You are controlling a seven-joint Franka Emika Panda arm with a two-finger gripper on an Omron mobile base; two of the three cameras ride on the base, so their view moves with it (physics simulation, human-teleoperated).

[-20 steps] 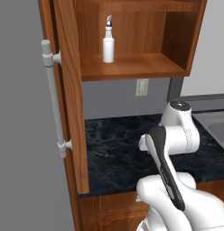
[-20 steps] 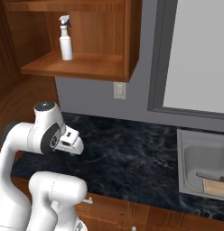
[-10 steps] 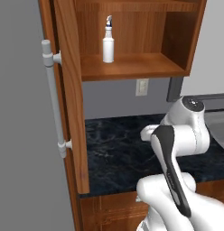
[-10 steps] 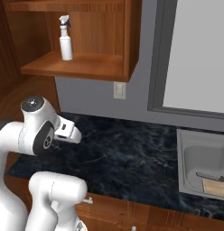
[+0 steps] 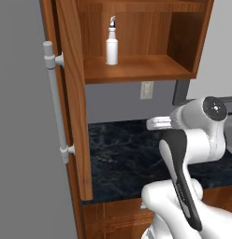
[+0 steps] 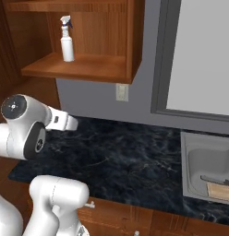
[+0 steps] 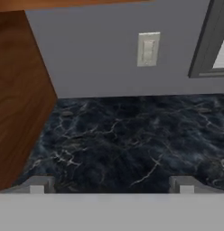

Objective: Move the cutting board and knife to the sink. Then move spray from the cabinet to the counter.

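The gripper [image 7: 111, 184] stands with its jaws spread wide and nothing between them, hanging above the black marble-look counter [image 7: 132, 140] and facing the grey back wall, where a pale wall outlet [image 7: 147, 48] sits beside a dark window frame [image 7: 208, 40]. In the left base view the white arm [image 5: 192, 140] bends over the counter [image 5: 118, 158], its hand end reaching toward the wall below the outlet [image 5: 146, 89]. Overhead, the reddish-brown wall cabinet [image 5: 136, 70] is open — its door [image 5: 73, 93] swung out to the left edge-on, the long silver bar handle [image 5: 54, 102] on its outer face. The white spray [image 5: 112, 45] stands upright on the cabinet shelf, well above the gripper and apart from it. From the right base view the spray [image 6: 67, 40] stands near the shelf's left part. At far right the grey sink [image 6: 199, 161] is set into the counter [image 6: 116, 156]; the cutting board [image 6: 221, 190] lies in the basin, the knife [image 6: 218, 181] just beside it.
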